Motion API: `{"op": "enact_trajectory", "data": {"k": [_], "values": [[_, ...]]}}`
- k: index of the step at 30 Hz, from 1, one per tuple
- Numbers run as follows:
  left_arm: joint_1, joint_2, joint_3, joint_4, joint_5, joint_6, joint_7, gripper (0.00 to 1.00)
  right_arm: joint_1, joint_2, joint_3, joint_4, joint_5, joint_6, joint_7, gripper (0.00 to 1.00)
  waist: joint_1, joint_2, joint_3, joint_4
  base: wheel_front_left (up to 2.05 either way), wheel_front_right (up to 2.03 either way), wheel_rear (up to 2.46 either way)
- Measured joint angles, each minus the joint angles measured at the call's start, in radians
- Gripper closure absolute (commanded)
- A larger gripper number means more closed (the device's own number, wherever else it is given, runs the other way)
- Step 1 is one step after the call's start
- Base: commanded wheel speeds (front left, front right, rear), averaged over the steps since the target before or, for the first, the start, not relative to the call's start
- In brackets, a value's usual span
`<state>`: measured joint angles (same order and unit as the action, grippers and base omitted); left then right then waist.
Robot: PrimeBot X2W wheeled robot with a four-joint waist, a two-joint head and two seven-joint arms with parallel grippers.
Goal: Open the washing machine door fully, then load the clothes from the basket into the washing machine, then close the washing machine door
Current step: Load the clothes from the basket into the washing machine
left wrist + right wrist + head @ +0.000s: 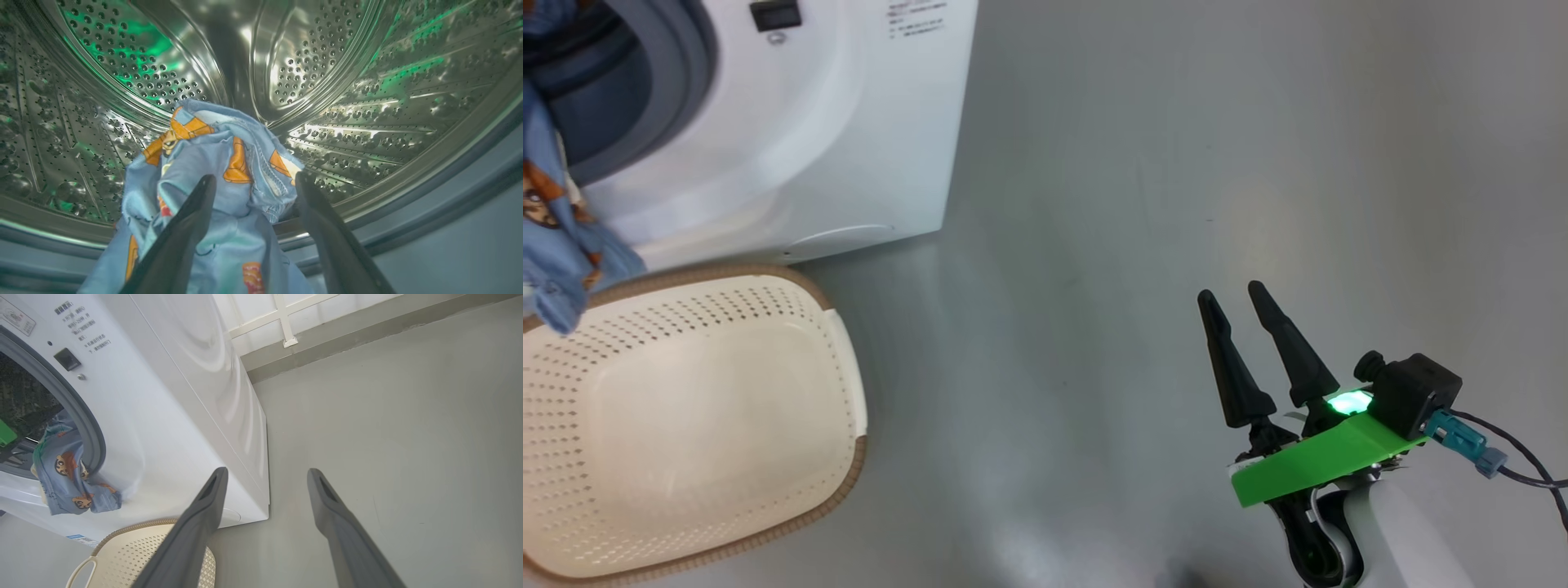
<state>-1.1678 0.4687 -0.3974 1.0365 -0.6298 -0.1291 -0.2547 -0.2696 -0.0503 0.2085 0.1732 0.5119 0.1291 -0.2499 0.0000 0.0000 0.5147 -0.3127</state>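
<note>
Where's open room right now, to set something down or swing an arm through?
Free: floor between the washing machine and the right gripper; the basket, bare inside; the drum behind the clothes. Crowded: the opening's lower lip, where the clothes hang out toward the basket, with the left gripper astride them, jaws open.

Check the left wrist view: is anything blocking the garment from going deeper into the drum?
Nothing visible blocks it. The steel drum shows bare behind the clothes, and the left gripper stands open with the fabric between its fingers. One end of the garment hangs out over the gasket.
</note>
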Motion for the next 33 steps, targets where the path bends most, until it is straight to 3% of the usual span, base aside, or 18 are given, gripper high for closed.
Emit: {"op": "enact_trajectory", "data": {"k": [6, 22, 33], "values": [[0.08, -0.028, 0.063, -0.084, 0.001, 0.0, -0.001, 0.0, 0.0, 0.0, -0.013, 0.004, -0.009, 0.0, 0.0, 0.0, 0.0, 0.0, -0.017, 0.023, 0.0, 0.0, 0.0], [0.466, -0.165, 0.313, -0.352, 0.143, 0.0, -0.002, 0.0, 0.036, -0.001, -0.068, 0.036, -0.073, 0.0, 0.0, 0.0, 0.0, 0.0, -0.125, 0.107, 0.0, 0.0, 0.0], [0.735, -0.239, 0.409, -0.508, 0.247, 0.0, -0.002, 0.0, 0.107, -0.016, -0.105, 0.053, -0.097, 0.0, 0.0, 0.0, 0.0, 0.0, -0.23, 0.169, 0.0, 0.0, 0.0]]}}
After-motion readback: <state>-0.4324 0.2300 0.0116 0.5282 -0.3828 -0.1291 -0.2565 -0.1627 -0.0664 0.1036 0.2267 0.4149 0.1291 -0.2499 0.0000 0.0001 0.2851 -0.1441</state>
